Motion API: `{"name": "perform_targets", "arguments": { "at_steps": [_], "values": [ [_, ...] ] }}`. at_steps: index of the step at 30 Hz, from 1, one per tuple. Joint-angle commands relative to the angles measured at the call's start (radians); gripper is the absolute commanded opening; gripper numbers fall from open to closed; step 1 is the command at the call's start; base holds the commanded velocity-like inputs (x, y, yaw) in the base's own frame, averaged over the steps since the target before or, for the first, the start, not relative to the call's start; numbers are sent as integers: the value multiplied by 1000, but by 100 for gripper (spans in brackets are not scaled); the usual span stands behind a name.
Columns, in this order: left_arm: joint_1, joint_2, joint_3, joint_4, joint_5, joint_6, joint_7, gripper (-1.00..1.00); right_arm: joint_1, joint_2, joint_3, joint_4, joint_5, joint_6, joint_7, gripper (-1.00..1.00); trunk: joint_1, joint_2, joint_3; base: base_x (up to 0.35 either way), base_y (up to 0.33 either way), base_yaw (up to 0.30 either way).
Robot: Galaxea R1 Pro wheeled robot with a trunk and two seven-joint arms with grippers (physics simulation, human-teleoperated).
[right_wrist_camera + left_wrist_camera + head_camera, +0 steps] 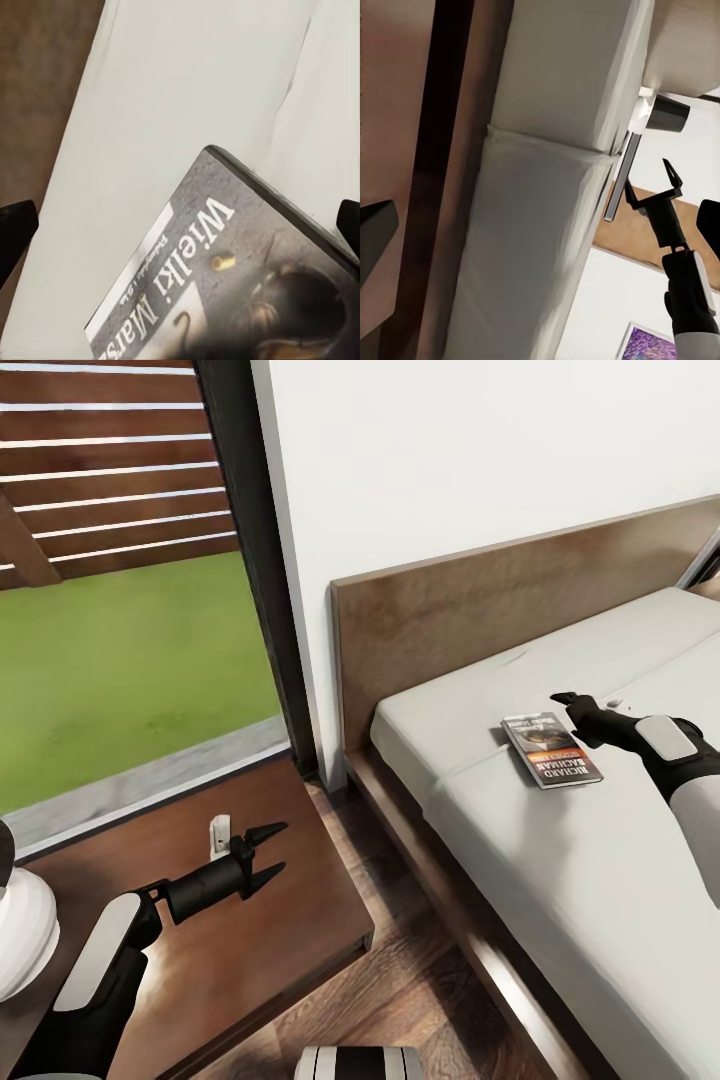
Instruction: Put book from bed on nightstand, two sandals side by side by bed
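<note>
A thin grey-covered book with an orange band [552,751] lies flat on the off-white mattress of the dark brown wooden bed [600,880], near the headboard. Its cover reads "RICHARD BACHMAN" in the head view and "Wielki Mars…" in the right wrist view [225,292]. The right pincer [566,705] hovers just beside the book's far edge, fingers spread wide. The left pincer [272,850] hangs open over the glossy dark brown nightstand [290,960], holding nothing.

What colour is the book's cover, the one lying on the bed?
The thin paperback book has a dark grey cover with white title lettering; the right wrist view shows it best.
</note>
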Motion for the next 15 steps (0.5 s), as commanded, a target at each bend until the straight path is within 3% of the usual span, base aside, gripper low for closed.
{"name": "perform_targets", "arguments": {
  "at_steps": [1,15],
  "values": [
    [-1,0,1,-1,11,4,10,100,-1,0,1,0,1,4,4,100,0,0,-1,0,0,0],
    [0,0,1,0,10,3,11,100,-1,6,8,-9,1,5,8,100,0,0,-1,0,0,0]
  ]
}}
